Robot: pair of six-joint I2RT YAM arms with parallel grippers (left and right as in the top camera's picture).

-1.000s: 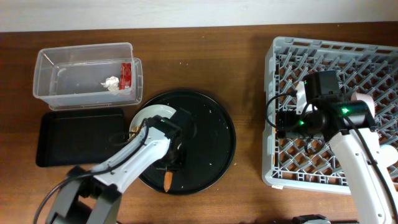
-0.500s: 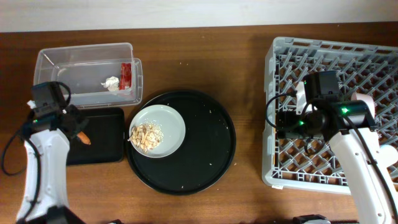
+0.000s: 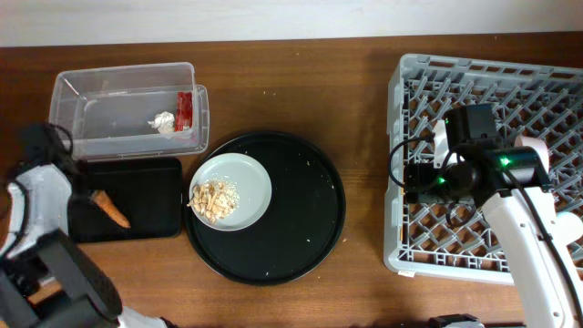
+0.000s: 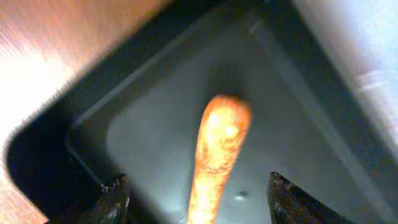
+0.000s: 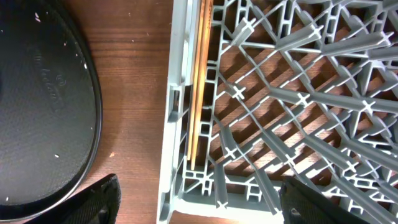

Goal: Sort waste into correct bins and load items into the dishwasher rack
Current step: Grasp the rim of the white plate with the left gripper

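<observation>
Left gripper (image 4: pixel 198 198), seen from its wrist camera, has its two fingers spread wide, one at each lower corner of the view, holding nothing. A small orange carrot (image 4: pixel 217 149) lies between them on the floor of the shallow black tray (image 4: pixel 143 118), with a clear gap to each finger. The view is blurred. From overhead, the carrot (image 3: pixel 111 210) lies tilted in the left half of the black tray (image 3: pixel 155 178), its thick end toward 10 o'clock. Just beside the tray at 12 o'clock stands the clear tub (image 3: pixel 73 84), which holds a red wrapper (image 3: pixel 185 109) against its right wall and a crumpled white scrap (image 3: pixel 164 121) touching the wrapper's left side. At 3 o'clock from the tray, a pale green-grey plate (image 3: pixel 250 178) sits on the left part of a large round black tray (image 3: pixel 301 228). Beige food scraps (image 3: pixel 214 200) are heaped on the plate's left side. Well apart at 3 o'clock, the grey dishwasher rack (image 3: pixel 510 82) fills the right of the wooden table (image 3: pixel 364 91). The right gripper (image 5: pixel 200 202) hangs over the rack's left edge, fingers wide apart and empty. Wooden chopsticks (image 5: pixel 199 81) lie along that edge inside the rack.
</observation>
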